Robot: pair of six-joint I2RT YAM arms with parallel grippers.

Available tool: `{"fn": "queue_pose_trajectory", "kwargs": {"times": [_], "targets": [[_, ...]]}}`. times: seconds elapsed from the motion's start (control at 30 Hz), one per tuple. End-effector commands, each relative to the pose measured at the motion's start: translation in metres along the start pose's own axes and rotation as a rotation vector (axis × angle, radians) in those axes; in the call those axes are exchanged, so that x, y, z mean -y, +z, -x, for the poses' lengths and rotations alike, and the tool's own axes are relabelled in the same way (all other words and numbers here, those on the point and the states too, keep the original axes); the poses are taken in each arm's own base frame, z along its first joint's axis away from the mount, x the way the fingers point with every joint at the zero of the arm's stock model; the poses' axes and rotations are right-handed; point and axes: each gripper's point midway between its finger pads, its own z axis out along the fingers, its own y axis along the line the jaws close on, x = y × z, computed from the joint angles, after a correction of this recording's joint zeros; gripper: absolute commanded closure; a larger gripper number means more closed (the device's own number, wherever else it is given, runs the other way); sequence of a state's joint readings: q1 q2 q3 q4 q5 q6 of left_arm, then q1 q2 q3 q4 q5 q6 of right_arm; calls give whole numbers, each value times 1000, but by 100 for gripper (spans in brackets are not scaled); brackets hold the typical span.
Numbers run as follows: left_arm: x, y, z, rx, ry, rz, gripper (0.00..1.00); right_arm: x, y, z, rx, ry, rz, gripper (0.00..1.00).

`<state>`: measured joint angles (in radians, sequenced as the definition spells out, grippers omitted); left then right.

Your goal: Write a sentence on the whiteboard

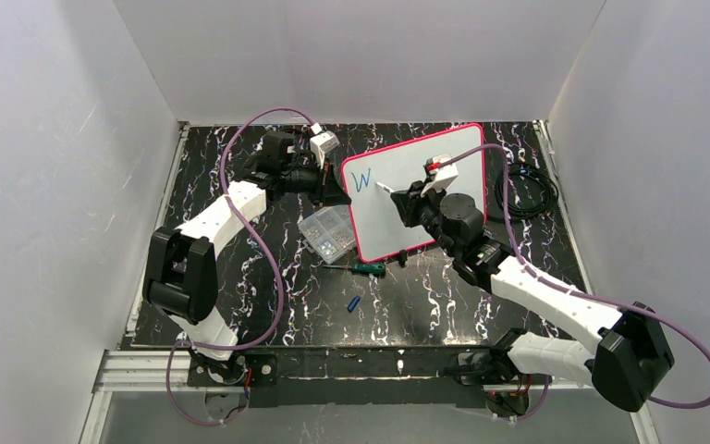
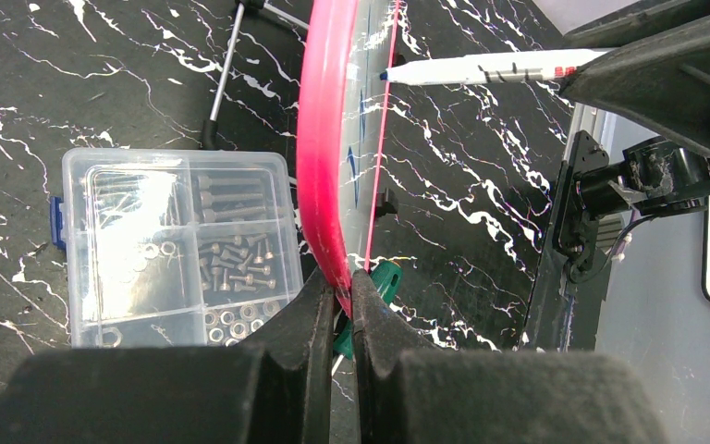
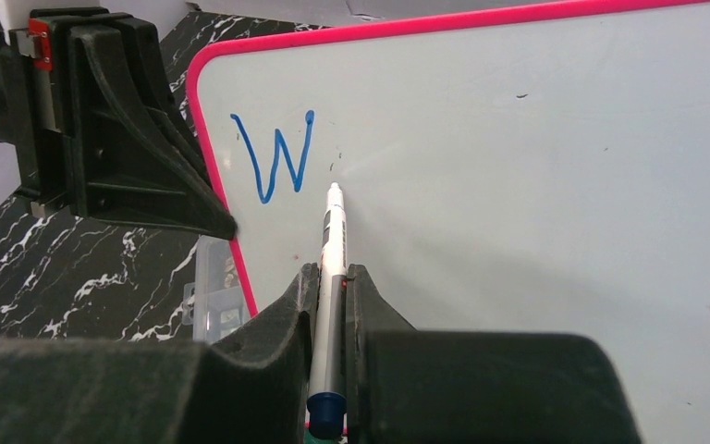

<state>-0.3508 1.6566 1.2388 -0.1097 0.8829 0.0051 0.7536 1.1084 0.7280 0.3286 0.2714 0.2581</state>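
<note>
The whiteboard (image 1: pixel 425 190), white with a pink-red rim, is tilted up off the table. My left gripper (image 2: pixel 337 287) is shut on its left rim (image 2: pixel 324 139); it shows at the board's left edge in the top view (image 1: pixel 337 190). A single blue letter "W" (image 3: pixel 275 162) of the sentence is written at the board's upper left (image 1: pixel 361 179). My right gripper (image 3: pixel 331 277) is shut on a white marker (image 3: pixel 331 268) with a blue end. Its tip sits just right of the "W", at or very near the board.
A clear plastic compartment box (image 1: pixel 327 231) of screws and washers lies left of the board's lower corner. A green-handled tool (image 1: pixel 367 268) and a small blue cap (image 1: pixel 353 303) lie in front of it. A coiled black cable (image 1: pixel 527 192) lies at the right.
</note>
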Motion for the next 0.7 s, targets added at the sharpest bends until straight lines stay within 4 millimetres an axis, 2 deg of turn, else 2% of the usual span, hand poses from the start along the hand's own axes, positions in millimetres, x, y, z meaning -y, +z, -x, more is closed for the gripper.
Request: {"fn": "queue_pose_trajectory", "kwargs": {"times": [0.0,0.23,0.43,0.67], "targets": [[19,-9,11,11,66,-34,100,1,7,27,95,6,-22,99],[20,-9,10,11,67,-40,100,5,11,31,116,2,-43,99],[21,-9,11,12,69,-42,100,-1,16,35,127,-3,-19,99],[21,-9,12,13,70,-42,100,-8,17,17,67,-19,29,99]]}}
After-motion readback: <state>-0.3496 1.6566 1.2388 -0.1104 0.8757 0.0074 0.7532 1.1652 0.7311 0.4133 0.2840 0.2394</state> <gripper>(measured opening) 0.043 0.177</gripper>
